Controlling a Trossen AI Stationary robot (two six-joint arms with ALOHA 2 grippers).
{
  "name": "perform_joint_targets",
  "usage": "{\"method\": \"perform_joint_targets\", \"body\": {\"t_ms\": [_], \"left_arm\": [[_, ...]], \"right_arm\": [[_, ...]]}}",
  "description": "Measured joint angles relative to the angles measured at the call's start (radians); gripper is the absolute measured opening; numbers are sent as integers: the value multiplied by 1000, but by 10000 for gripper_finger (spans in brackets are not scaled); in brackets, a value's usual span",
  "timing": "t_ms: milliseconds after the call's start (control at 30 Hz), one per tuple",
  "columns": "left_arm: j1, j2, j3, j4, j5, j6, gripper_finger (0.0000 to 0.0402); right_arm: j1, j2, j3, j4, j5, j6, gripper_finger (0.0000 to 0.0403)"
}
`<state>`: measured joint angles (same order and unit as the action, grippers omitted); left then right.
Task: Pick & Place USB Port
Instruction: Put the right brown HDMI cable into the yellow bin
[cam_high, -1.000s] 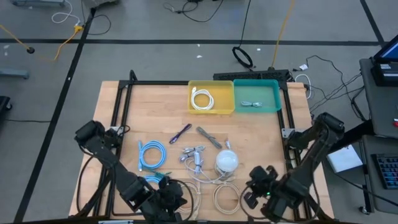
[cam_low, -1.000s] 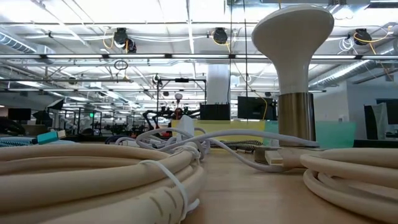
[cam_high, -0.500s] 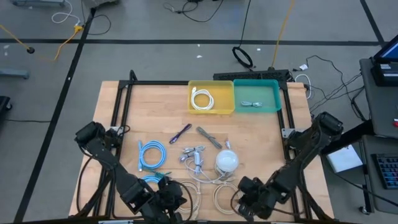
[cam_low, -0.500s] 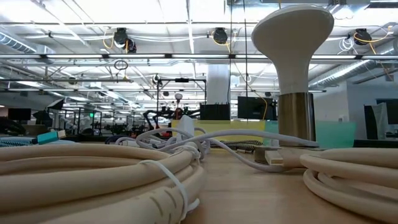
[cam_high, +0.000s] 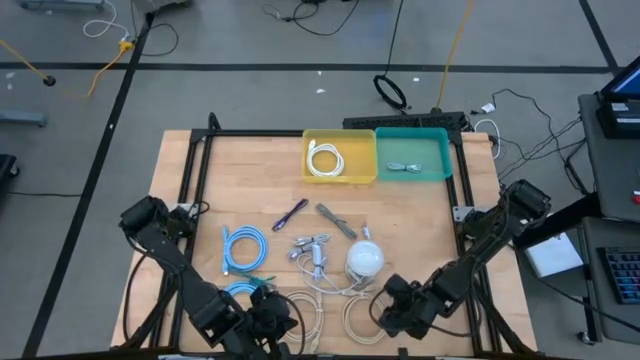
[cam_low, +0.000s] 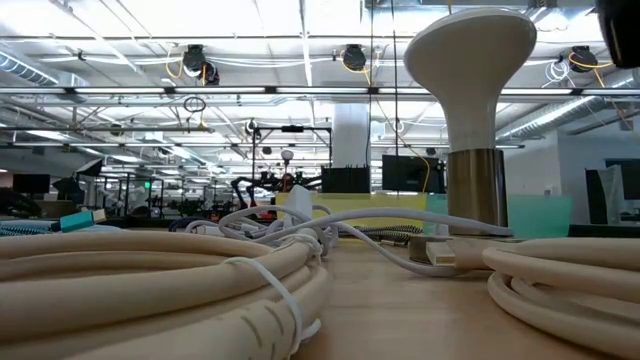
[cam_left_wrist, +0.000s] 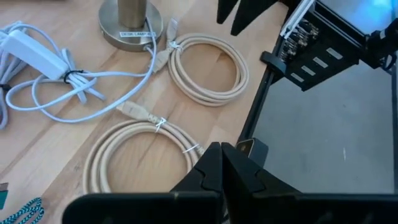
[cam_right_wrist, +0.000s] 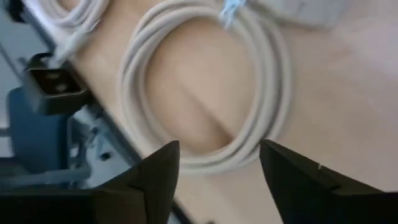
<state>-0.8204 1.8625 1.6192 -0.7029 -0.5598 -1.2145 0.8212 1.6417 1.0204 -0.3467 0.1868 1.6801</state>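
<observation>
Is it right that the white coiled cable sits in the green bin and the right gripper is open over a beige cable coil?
Not quite. The high view shows the white coiled cable in the yellow bin, not the green bin. The rest holds: the right gripper is open over a beige cable coil.

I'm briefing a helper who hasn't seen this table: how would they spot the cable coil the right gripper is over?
Start at the white lamp near the table's front edge. Just in front of it lie two beige coils; take the coil nearer the right gripper, the beige coil whose loop shows between its open fingers.
</observation>
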Motion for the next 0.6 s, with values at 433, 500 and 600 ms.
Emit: {"method": "perform_joint_targets", "body": {"t_ms": [433,500,600], "left_arm": [[0,-1,0,-1,9,-15,1],[0,-1,0,-2,9,-18,1],[-1,-1,0,-4,10,-21,1]], "right_arm": [[-23,23,-73,44,27,-9,228],[-23,50,-73,67,24,-7,227],[-21,91,-74,139,22,-8,226]]}}
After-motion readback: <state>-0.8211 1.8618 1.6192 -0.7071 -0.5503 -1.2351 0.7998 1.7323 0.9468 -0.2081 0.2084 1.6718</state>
